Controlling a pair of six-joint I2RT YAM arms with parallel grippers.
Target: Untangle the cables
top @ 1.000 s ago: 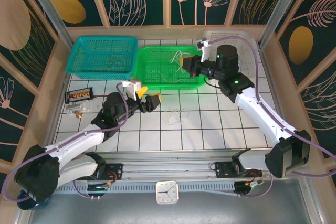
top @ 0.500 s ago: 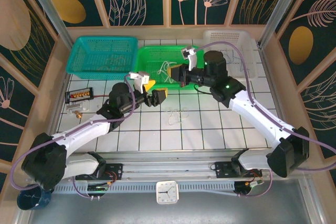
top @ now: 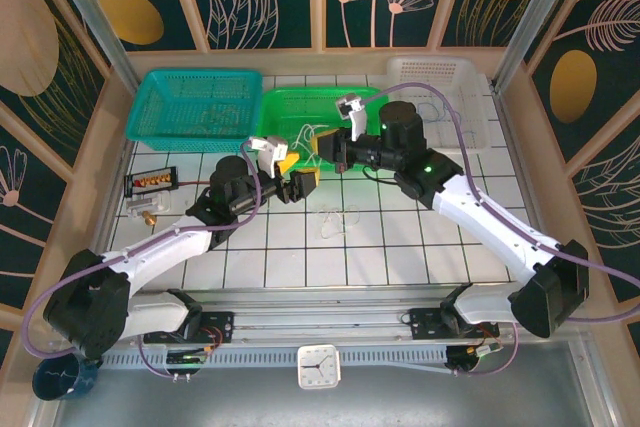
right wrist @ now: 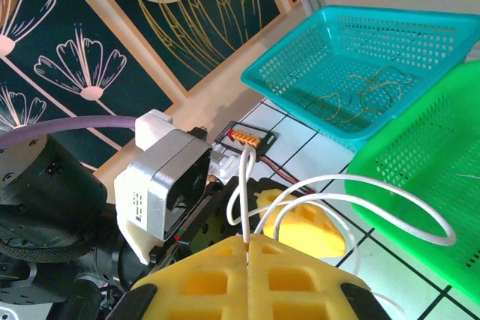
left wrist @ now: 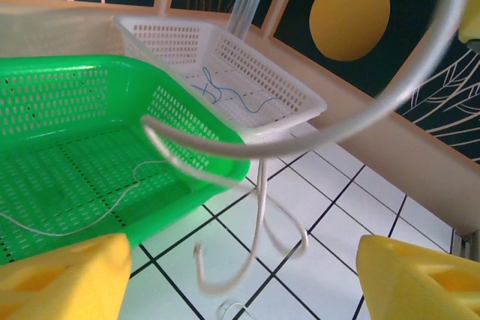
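Note:
My right gripper [right wrist: 247, 243] is shut on a white cable [right wrist: 352, 185], whose loops arch up and out from between its yellow fingers. In the top view the right gripper [top: 322, 147] holds this cable [top: 308, 133] over the green basket's front edge, just beside my left gripper [top: 297, 173]. The left gripper [left wrist: 240, 260] is open, and the white cable's loops [left wrist: 259, 207] dangle ahead of its jaws, untouched. A small pale cable clump [top: 338, 219] lies on the tiles. There is a blue cable [left wrist: 225, 95] in the white basket and yellowish cables [right wrist: 360, 91] in the teal basket.
Along the back stand the teal basket [top: 200, 74], the green basket [top: 290, 95] and the white basket [top: 430, 60]. A thin white strand [left wrist: 90, 200] lies in the green basket. A connector block [top: 150, 181] sits on the table's left side.
My right gripper has swung left and toward the front, high above the green basket, with the white cable, up to the left gripper. The left gripper has risen slightly toward it and its jaws have narrowed a little.

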